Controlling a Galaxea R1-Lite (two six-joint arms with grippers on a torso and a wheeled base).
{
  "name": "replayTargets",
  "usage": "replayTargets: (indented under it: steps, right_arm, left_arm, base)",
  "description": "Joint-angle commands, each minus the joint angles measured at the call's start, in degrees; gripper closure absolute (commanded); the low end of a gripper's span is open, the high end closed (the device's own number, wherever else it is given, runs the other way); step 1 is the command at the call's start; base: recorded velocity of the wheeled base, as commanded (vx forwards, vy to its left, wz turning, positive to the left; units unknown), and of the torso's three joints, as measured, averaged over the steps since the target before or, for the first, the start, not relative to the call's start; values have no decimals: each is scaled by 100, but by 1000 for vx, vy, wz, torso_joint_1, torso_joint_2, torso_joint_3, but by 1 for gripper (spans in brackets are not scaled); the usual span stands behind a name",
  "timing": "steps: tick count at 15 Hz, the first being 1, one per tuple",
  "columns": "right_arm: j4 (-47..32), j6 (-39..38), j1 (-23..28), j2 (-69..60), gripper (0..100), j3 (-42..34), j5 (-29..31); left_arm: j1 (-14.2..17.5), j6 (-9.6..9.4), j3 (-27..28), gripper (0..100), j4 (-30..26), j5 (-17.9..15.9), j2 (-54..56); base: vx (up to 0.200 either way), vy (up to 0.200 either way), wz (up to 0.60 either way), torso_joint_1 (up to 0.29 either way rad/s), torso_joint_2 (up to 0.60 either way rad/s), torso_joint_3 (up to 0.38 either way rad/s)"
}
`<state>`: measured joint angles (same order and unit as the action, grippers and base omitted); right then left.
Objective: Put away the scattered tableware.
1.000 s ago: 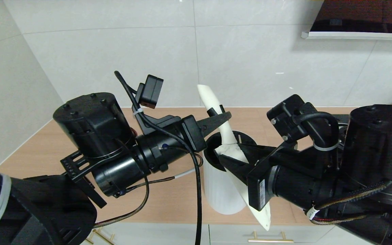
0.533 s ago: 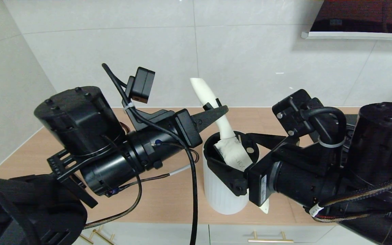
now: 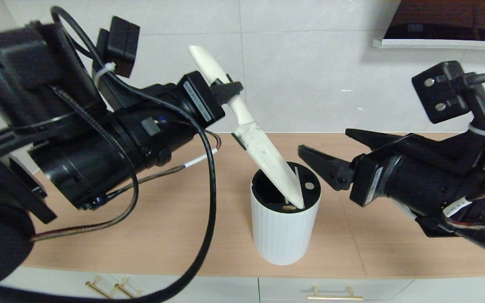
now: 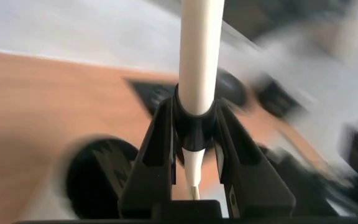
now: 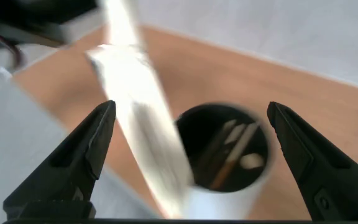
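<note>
White marbled-blade knife [image 3: 267, 162] with cream handle: gripped at handle, left gripper [image 3: 227, 90] jaws closed on it. Long axis tilted, tip down-right at mouth of white ribbed cylindrical holder [image 3: 283, 235] on wooden bench [image 3: 162, 235]. Right gripper [image 3: 324, 141] jaws wide, empty, just right.

A wooden counter [image 3: 175, 240] is shown against a wall [image 3: 305, 75] clad in large pale grey tiles. A dark hood [image 3: 449, 21] with a white lower edge is seen at upper right. Below the counter's front edge, white cabinet fronts [image 3: 394, 292] are fitted with brass handles: one [image 3: 330, 296] lying level at lower right, and a pair [image 3: 114, 287] seen aslant at lower left.
</note>
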<state>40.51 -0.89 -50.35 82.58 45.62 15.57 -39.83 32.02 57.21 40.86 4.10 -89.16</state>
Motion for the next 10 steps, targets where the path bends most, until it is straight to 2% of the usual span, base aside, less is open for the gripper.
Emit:
replayTargets:
  steps: [1, 2, 3, 5, 6, 7, 8, 10]
  right_arm:
    - [1, 1, 315, -251, 0, 26, -27]
    - [1, 1, 315, -251, 0, 26, -27]
    - [1, -8, 508, -251, 0, 70, -54]
    - [-26, 1, 693, -216, 0, 149, -36]
    - [-34, 1, 693, -207, 0, 167, -19]
    - [-43, 1, 702, -181, 0, 176, -1]
    - [-43, 1, 737, -128, 0, 202, 8]
    - [-34, -8, 763, -23, 0, 202, 17]
  left_arm:
    - [-8, -302, 370, 100, -210, 320, 241]
    - [-8, -302, 370, 100, -210, 320, 241]
    - [1, -1199, 625, 100, -228, 838, 180]
    - [-16, -1849, 792, 100, -237, 1322, 154]
    - [-16, -2007, 792, 100, -237, 1506, 154]
    - [-131, -2324, 756, 100, -289, 2069, 57]
    - [-350, -2394, 765, 100, -245, 2368, -101]
    - [-728, -2429, 792, 100, 1, 2420, -233]
  base:
    - [0, 0, 0, 0, 0, 0]
    - [0, 0, 0, 0, 0, 0]
    - [0, 0, 0, 0, 0, 0]
    - [0, 0, 0, 0, 0, 0]
    - [0, 0, 0, 0, 0, 0]
    - [0, 0, 0, 0, 0, 0]
    - [0, 0, 0, 0, 0, 0]
    - [0, 0, 0, 0, 0, 0]
